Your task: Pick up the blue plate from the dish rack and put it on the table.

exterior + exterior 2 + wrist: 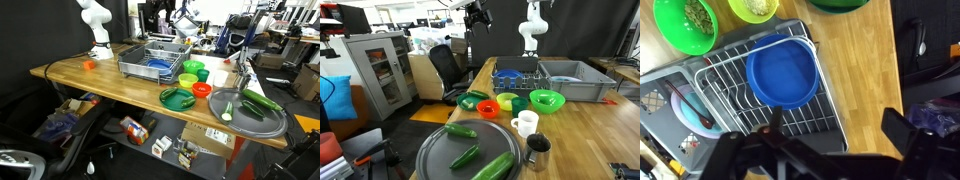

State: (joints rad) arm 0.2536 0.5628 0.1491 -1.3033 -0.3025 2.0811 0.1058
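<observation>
The blue plate (783,72) lies flat inside the grey wire dish rack (790,122), near one end. Both exterior views show the plate (158,68) (507,73) in the rack (135,62) (525,82) on the wooden table (100,80) (585,130). My gripper (835,135) is open and empty. It hangs high above the rack (475,15), with the plate ahead of the fingers in the wrist view and the rack's edge and bare table below them.
A green plate (178,98), a red bowl (202,90) and green bowls (192,72) stand beside the rack. A round grey tray (470,155) holds cucumbers. A white mug (525,122), a metal cup (538,148) and a grey bin (570,80) are near.
</observation>
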